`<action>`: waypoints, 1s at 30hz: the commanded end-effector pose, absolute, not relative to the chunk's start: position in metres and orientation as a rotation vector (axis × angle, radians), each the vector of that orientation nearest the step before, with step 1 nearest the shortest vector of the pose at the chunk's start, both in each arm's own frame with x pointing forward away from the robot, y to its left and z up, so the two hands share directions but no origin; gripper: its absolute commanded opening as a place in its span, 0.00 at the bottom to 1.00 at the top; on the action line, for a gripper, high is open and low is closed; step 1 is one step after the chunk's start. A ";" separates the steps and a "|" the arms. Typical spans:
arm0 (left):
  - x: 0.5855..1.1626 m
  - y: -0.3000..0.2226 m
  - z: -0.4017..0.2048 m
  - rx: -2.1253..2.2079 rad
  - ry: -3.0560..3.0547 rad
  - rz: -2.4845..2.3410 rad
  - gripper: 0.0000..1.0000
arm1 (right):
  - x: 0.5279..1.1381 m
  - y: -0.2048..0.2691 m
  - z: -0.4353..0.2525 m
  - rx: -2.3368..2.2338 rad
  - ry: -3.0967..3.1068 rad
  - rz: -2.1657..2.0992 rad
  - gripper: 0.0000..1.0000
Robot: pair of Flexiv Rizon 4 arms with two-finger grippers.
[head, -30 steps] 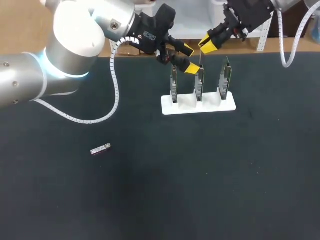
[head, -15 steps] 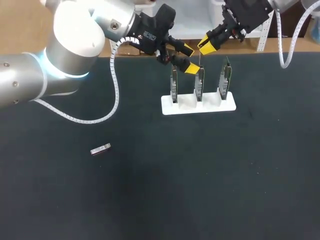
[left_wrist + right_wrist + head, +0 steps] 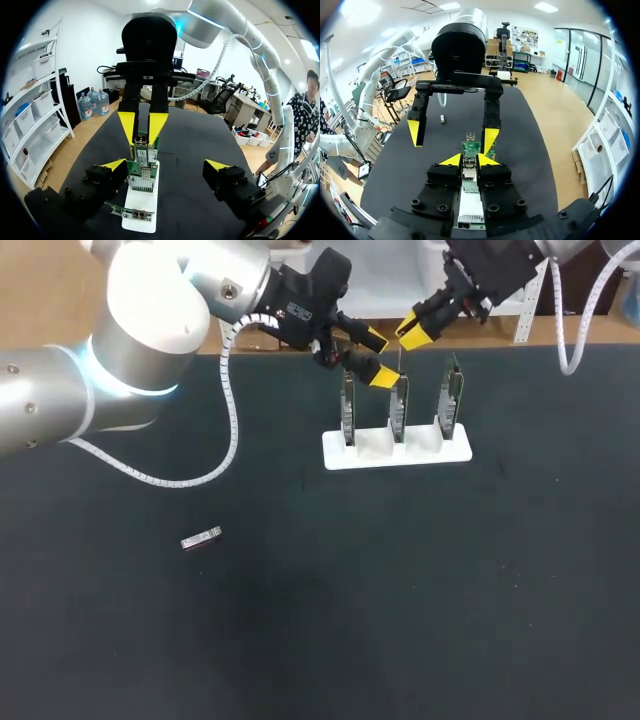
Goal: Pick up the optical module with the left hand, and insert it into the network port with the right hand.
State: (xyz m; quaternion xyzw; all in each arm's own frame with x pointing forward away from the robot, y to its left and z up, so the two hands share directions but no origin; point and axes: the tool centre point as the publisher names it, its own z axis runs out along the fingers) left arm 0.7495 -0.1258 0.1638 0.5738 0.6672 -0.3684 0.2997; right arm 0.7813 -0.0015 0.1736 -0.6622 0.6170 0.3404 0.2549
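Picking up the optical module [image 3: 201, 538] asks the spread left end effector [image 3: 378, 358] to leave the card rack [image 3: 396, 448] and straddle the module's long sides (the right end effector [image 3: 413, 330] pinches another optical module [image 3: 399, 405]).

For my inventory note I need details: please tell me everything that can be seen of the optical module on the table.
The optical module is a small, slim bar, silvery like metal, one end looking darker. It lies flat and slightly slanted on the black table, alone, far from the white rack of upright boards. Nothing touches it: the left gripper and the right gripper are both up by those boards. Finer parts are too small to tell.
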 end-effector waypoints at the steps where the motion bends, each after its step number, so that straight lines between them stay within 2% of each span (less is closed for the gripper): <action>1: 0.752 -0.127 0.164 1.528 1.776 -0.979 1.00 | 0.786 -0.002 0.171 -1.802 1.676 0.928 0.00; 30: 0.752 -0.127 0.164 1.528 1.776 -0.979 1.00 | 0.780 -0.003 0.170 -1.822 1.667 0.951 0.00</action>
